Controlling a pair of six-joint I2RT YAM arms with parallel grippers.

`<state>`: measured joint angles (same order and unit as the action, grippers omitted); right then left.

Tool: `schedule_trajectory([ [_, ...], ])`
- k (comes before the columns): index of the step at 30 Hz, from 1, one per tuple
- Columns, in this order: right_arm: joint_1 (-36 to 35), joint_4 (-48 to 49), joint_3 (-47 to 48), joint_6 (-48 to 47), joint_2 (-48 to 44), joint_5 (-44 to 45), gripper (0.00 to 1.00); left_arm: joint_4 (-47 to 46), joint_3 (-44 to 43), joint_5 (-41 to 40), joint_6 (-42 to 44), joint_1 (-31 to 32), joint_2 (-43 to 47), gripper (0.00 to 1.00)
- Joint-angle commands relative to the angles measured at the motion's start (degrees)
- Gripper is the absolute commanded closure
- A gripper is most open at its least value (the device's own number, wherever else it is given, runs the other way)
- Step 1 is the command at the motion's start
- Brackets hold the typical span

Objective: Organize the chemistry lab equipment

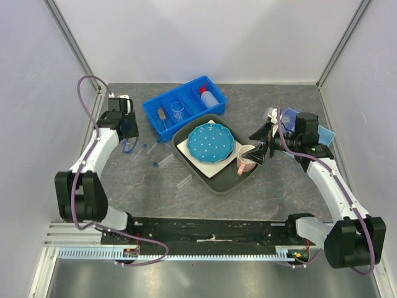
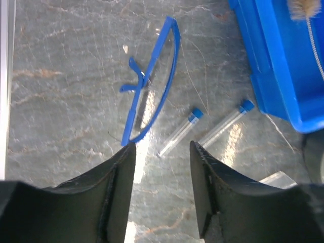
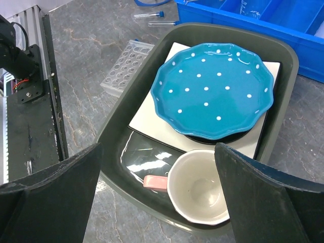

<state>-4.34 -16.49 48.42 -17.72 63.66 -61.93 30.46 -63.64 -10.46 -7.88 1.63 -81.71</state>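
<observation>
Blue goggles (image 2: 152, 86) lie on the table just ahead of my left gripper (image 2: 162, 152), whose jaws stand partly apart with only bare table between them. Two blue-capped vials (image 2: 181, 132) lie side by side right of the goggles. A clear rack (image 3: 126, 68) rests beside the grey tray (image 3: 114, 136). The blue bin (image 1: 155, 124) holds a small brush (image 1: 161, 116), a clear beaker (image 1: 178, 110) and the white squeeze bottle (image 1: 209, 96). My right gripper (image 3: 158, 152) hangs wide open over the tray's near corner, above the pink mug (image 3: 200, 187).
The blue white-dotted plate (image 3: 215, 88) sits on a white square plate inside the tray. Behind my right arm stand small clear items (image 1: 273, 113) and a blue object (image 1: 324, 133). A metal frame rail (image 2: 6, 86) borders the table at the left.
</observation>
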Motion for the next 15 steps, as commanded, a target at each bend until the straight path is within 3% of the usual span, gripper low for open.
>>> schedule_trajectory([
  [1,-0.06,2.25,0.79,0.4,-1.61,-3.28,0.02,0.21,-5.88,-4.04,5.76,-0.48,-8.35,0.49],
  [10,0.03,1.99,0.88,0.58,-1.26,-3.72,0.02,0.57,-8.43,-7.55,7.79,-1.01,-16.72,0.53],
  [15,-0.06,1.99,0.71,0.31,-1.08,-3.37,0.02,0.92,-9.49,-10.19,7.79,-0.93,-20.59,0.64],
])
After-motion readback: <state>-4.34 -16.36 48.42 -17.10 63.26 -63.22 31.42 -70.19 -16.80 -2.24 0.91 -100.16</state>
